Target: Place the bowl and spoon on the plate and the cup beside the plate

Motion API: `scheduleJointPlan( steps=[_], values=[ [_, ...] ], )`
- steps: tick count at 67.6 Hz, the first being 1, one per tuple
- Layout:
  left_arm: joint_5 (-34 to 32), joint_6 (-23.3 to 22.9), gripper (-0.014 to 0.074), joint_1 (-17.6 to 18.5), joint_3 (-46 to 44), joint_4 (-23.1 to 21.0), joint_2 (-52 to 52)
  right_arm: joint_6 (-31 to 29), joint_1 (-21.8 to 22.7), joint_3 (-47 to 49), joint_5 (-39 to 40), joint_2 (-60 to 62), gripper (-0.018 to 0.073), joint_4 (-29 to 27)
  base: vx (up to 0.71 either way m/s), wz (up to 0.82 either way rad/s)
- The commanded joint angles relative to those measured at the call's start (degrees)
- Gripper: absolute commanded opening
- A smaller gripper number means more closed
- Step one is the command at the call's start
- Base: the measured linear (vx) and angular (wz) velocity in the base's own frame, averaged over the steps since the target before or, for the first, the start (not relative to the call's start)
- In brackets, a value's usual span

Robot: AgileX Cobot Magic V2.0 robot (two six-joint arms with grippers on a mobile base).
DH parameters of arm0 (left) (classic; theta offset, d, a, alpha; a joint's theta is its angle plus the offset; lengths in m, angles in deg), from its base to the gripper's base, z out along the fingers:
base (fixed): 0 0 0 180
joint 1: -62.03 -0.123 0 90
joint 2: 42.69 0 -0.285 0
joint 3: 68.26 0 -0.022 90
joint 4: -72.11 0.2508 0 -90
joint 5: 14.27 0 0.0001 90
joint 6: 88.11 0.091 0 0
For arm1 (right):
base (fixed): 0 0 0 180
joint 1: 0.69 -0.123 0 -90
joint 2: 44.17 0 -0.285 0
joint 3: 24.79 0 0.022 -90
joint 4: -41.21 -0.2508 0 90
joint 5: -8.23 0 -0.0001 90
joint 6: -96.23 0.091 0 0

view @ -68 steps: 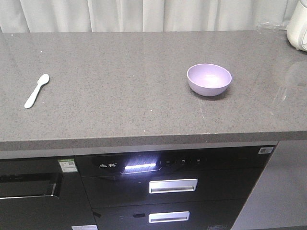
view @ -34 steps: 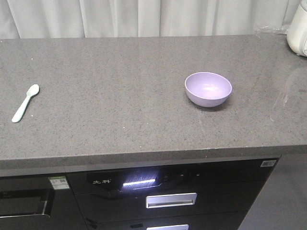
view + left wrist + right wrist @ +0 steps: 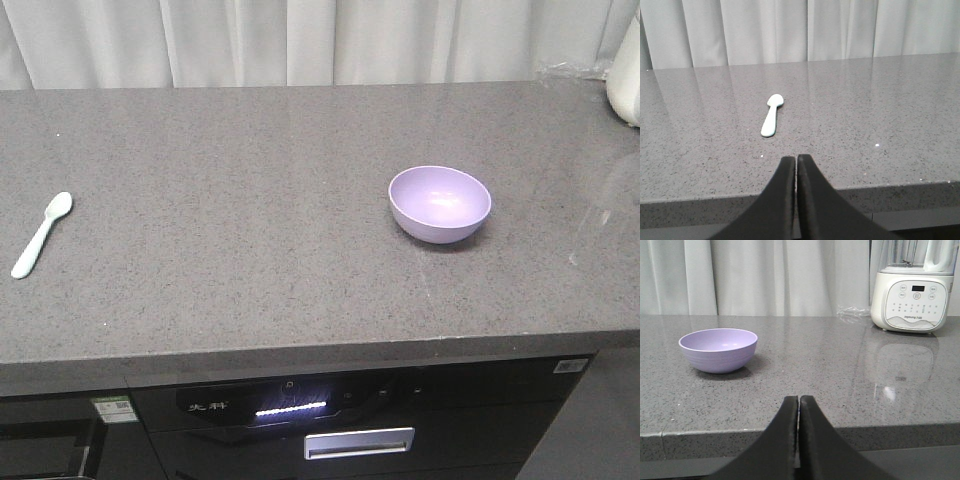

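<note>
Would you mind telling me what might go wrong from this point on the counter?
The spoon lies flat on the counter, so the shut left claw may skid it rather than pinch it. The bowl has a smooth rounded wall that could slip from the right claw. Neither plate nor cup is in view, so placement may stall.

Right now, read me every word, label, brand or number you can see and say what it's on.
Nothing reads clearly enough to quote.
White blender panel: button captions and a brand line, too small.
Logo on the black appliance front under the countertop: too blurred.
Green-and-white sticker, same front: too small.
White label, far right: too small.
Bowl, spoon: no text.
</note>
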Motion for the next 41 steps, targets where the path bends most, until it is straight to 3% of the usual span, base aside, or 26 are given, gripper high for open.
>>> scheduleJointPlan(
  steps=[1,41],
  values=[
    [-3.94,-0.47,-0.0006,0.06,-0.44,-0.07,-0.71,-0.04,0.29,-0.21,4.27,0.54,-0.0003,0.4,0.07,0.0],
    [-3.94,-0.47,-0.0006,0.06,-0.44,-0.07,-0.71,-0.04,0.29,-0.21,4.27,0.54,-0.0003,0.4,0.05,0.01]
  ],
)
